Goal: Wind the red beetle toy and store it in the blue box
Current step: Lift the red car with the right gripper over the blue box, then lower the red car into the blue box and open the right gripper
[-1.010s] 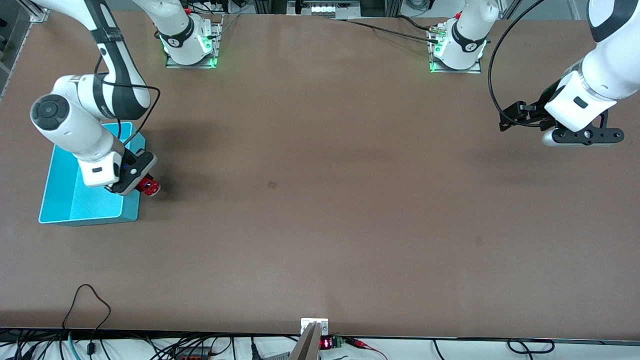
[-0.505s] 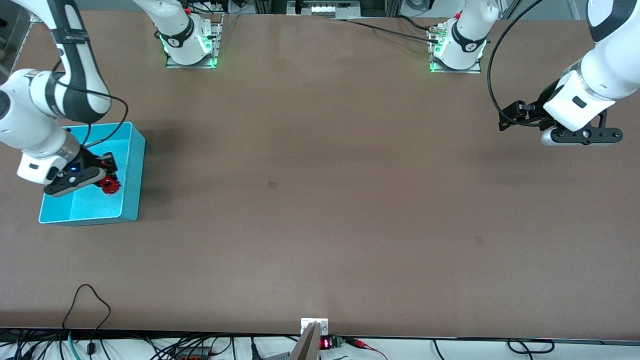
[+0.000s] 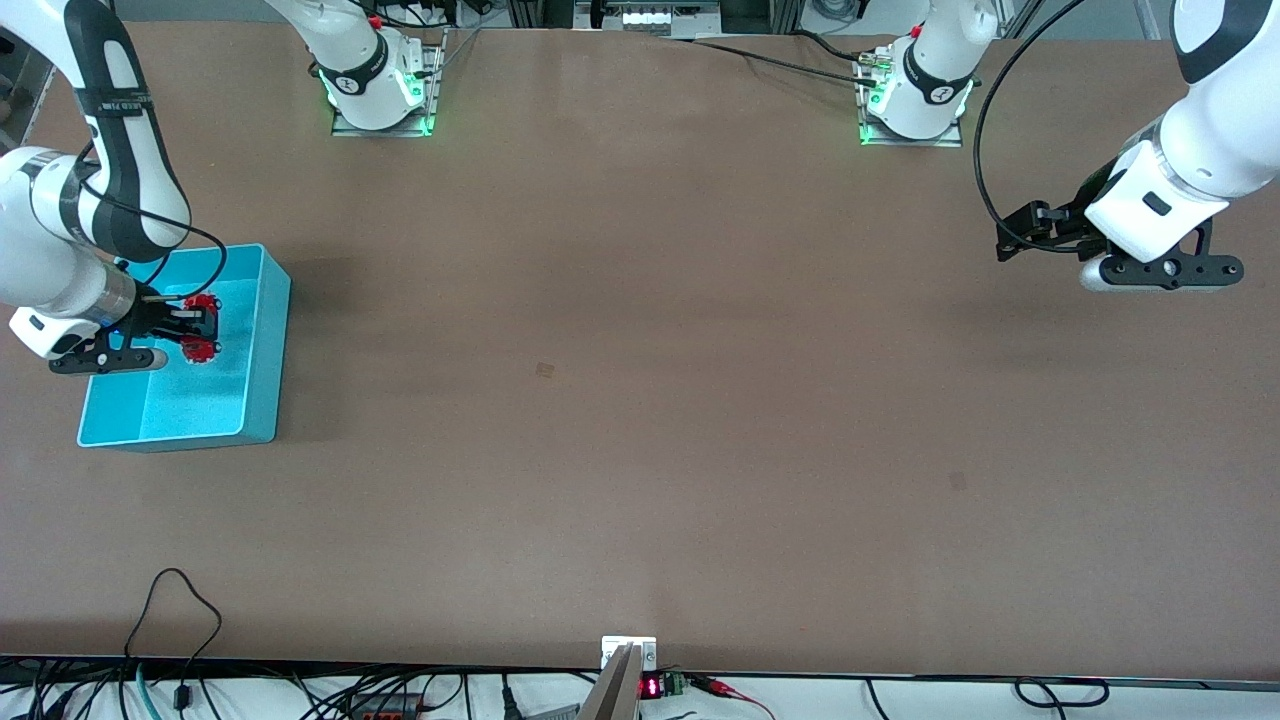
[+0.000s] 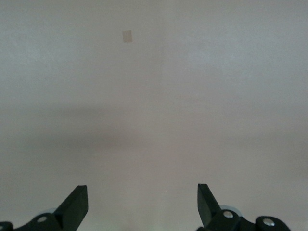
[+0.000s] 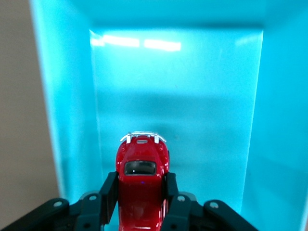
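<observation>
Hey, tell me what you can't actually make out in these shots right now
- Whether the red beetle toy touches the floor of the blue box: in the front view the right gripper covers it; the right wrist view looks along it.
- The toy's front end: cut off by the right wrist view's edge.
- Any winding mechanism: none shows.
- The left gripper waits, open, over bare table; its wrist view's edge cuts off its fingers' bases.
</observation>
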### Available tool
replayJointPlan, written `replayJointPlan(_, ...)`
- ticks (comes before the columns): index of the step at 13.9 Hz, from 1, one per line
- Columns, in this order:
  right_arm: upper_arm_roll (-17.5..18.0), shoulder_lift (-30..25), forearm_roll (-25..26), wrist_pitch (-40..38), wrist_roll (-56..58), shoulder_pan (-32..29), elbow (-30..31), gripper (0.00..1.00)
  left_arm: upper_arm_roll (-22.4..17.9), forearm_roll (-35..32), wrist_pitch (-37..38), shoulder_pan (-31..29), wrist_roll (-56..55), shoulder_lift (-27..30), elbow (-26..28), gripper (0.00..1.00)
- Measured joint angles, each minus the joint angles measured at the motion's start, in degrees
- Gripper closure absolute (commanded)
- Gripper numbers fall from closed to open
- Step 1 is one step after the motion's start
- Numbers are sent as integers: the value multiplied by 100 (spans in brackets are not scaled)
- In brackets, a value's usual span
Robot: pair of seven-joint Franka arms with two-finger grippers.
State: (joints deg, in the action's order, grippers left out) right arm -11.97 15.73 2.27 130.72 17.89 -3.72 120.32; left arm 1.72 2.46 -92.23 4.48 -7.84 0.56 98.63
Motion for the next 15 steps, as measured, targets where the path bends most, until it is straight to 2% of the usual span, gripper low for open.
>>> replayJointPlan(3,-168,206,1,0,0,-4,130,99,0,-7,19,0,0,0,0,0)
replayJointPlan(5,-183,323,2,1,1,-5,177,95,0,-8,32,1,0,0,0,0)
replayJointPlan(10,-252,542,3,12,84,-18,199,95,0,-9,37,7,1,0,0,0)
replayJointPlan(12,-263,625,4,33,157,-68,200,90,0,-9,37,16,1,0,-2,0)
replayJointPlan(13,-267,653,4,54,220,-88,200,85,0,-9,37,18,1,0,-2,0)
replayJointPlan(15,-277,703,4,113,311,-123,200,63,0,-9,37,21,1,0,-3,0)
